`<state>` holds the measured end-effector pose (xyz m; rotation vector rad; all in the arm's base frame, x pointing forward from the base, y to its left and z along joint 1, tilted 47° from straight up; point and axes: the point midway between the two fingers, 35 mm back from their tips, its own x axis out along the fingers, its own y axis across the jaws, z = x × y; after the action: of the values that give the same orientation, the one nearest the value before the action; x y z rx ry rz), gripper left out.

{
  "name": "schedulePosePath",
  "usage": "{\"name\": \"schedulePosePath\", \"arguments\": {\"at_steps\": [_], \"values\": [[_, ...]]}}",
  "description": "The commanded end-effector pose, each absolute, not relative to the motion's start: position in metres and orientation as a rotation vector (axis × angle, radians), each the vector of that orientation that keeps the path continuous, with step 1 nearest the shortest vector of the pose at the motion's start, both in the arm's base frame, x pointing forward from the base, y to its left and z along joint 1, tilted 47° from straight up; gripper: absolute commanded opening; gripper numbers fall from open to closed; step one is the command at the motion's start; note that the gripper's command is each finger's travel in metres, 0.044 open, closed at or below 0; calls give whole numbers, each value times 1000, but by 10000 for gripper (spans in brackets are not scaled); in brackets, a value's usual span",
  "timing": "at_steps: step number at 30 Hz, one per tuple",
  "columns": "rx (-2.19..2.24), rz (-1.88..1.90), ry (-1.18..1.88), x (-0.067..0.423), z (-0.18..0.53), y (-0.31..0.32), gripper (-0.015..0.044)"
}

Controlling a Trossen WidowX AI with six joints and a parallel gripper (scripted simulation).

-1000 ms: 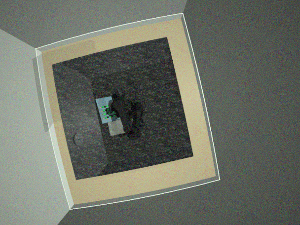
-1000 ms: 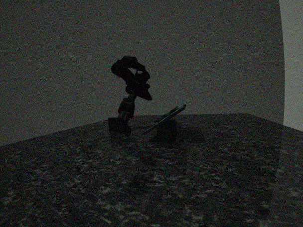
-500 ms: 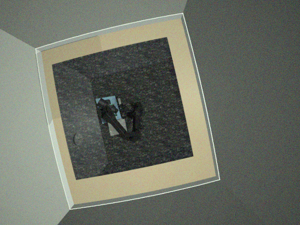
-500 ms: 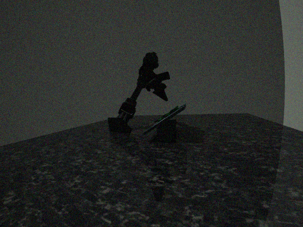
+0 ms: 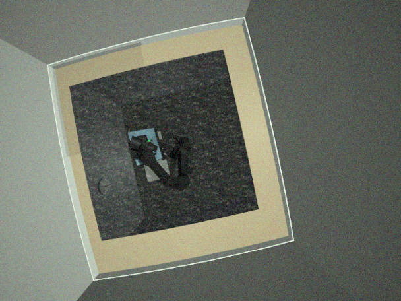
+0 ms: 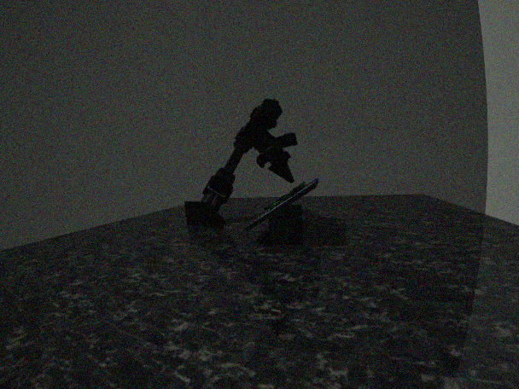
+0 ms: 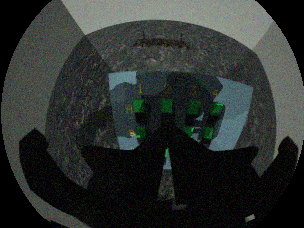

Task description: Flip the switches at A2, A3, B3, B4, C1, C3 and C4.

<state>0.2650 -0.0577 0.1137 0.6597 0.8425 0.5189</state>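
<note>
The switch panel (image 5: 136, 136) (image 6: 294, 195) (image 7: 230, 112) is a pale blue plate, tilted up on a dark stand, with rows of small green switches (image 7: 166, 105). In the overhead view my arm covers most of it and only one green switch (image 5: 149, 140) shows. My gripper (image 6: 291, 179) (image 7: 167, 125) (image 5: 134, 144) is shut and empty. Its tip points down at the panel's upper part and hangs a short way above it in the side view. In the wrist view the closed fingers hide the nearest row of switches. The printed letters and numbers are too dim to read.
The panel stands on a dark speckled table top (image 5: 198, 99) (image 6: 299, 299), framed by a tan floor (image 5: 257, 132) with a low white rim. My arm's base (image 5: 179, 181) (image 6: 201, 213) sits right beside the panel. The scene is very dark.
</note>
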Motion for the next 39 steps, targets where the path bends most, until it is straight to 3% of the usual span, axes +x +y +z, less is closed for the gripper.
{"name": "schedulePosePath", "arguments": {"at_steps": [1, 39], "values": [[669, 520, 841, 266, 111, -54, 0], [669, 520, 841, 272, 106, -47, 0]]}}
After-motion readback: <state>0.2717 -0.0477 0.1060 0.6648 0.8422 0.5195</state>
